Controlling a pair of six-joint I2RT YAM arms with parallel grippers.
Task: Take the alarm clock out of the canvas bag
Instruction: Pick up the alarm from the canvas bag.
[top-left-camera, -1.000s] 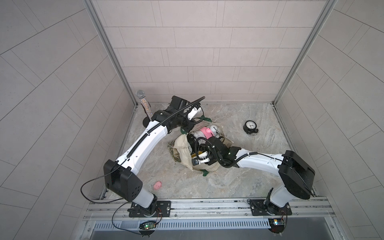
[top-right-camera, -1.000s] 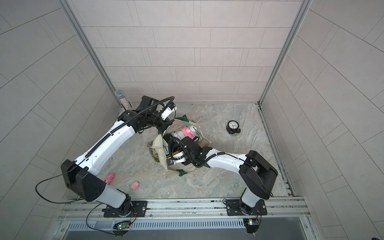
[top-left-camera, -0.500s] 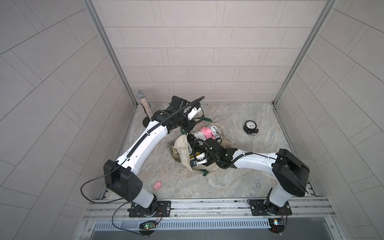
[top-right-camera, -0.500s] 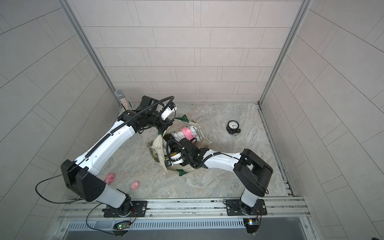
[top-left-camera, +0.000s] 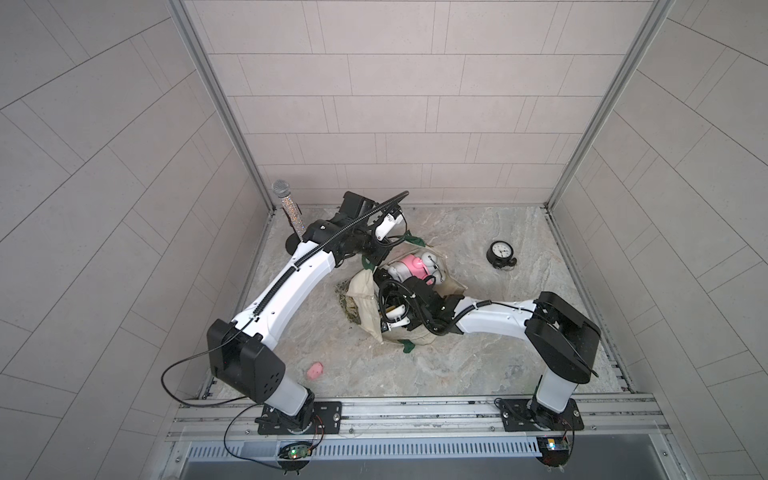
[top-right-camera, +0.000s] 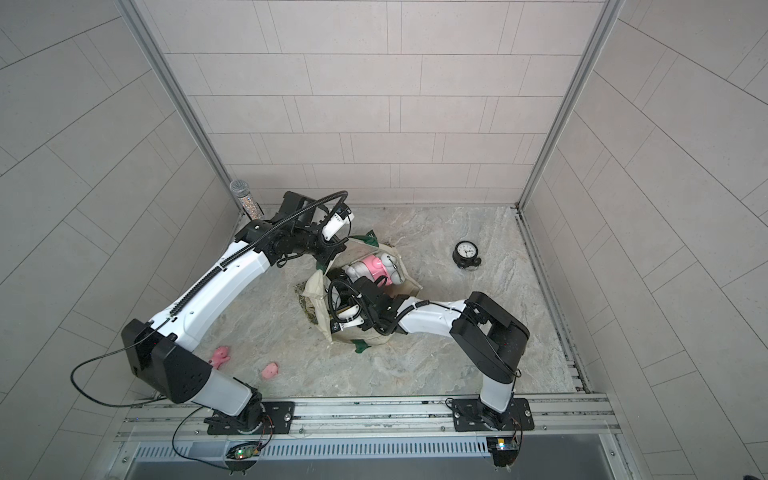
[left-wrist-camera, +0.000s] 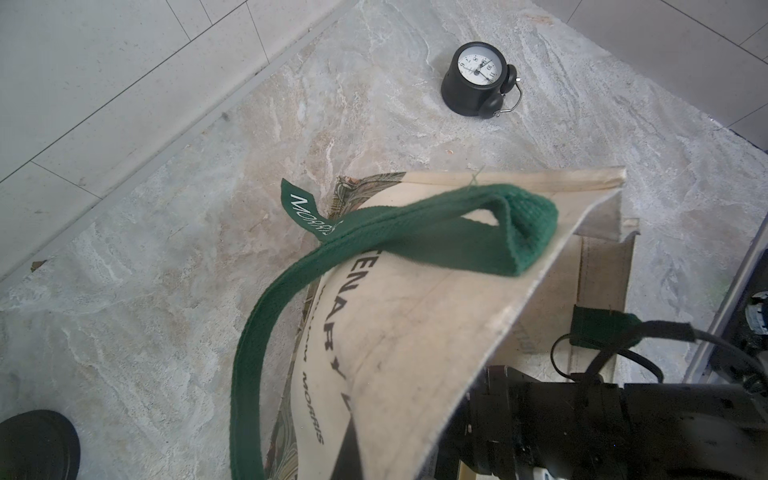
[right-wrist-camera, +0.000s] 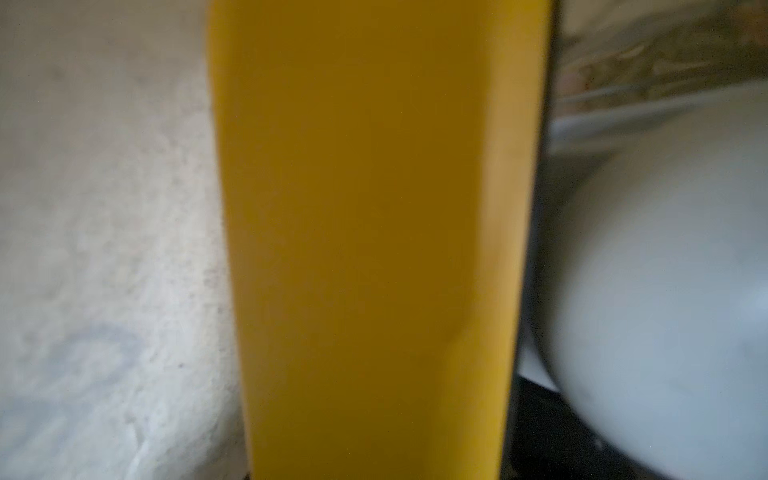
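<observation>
Where the alarm clock (top-left-camera: 500, 252) stands: out on the marble-patterned tabletop (top-left-camera: 457, 365), toward the far right, well apart from the canvas bag (top-left-camera: 365, 299) and touching nothing.
Clock's look: black case, white dial turned upward, twin bells and a wire handle, seen plainly in the left wrist view.
Canvas bag: slumped on its side at mid-table, cream cloth with dark lettering. The leaf-patterned base panel faces the left arm's side and the mouth gapes toward the right arm.
Inside the bag: a pink-and-white item (top-left-camera: 411, 266) shows at the far edge of the mouth. The right wrist view, close and blurred, shows a yellow flat-sided thing (right-wrist-camera: 374, 249) against the cream lining, with a pale rounded thing (right-wrist-camera: 665, 299) beside it. What either one is cannot be told.
Left gripper (top-left-camera: 372, 255): clenched on the cloth of the bag's far rim, with the green handle loose beside it and that rim lifted off the table.
Green tag (left-wrist-camera: 309, 210): sewn at the bag's side, lettered in white, lying just under the strap.
Right gripper (top-left-camera: 386, 319): reached into the bag's mouth, its tips hidden by cloth and by its own wrist. Whether the jaws are released or clamped cannot be told, nor whether they touch anything.
Around the bag: a glittery microphone (top-left-camera: 286, 203) stands upright in the far left corner. A small pink piece (top-left-camera: 315, 370) lies on the near tabletop by the left arm's base, and a second pink piece (top-right-camera: 219, 356) shows in a top view.
</observation>
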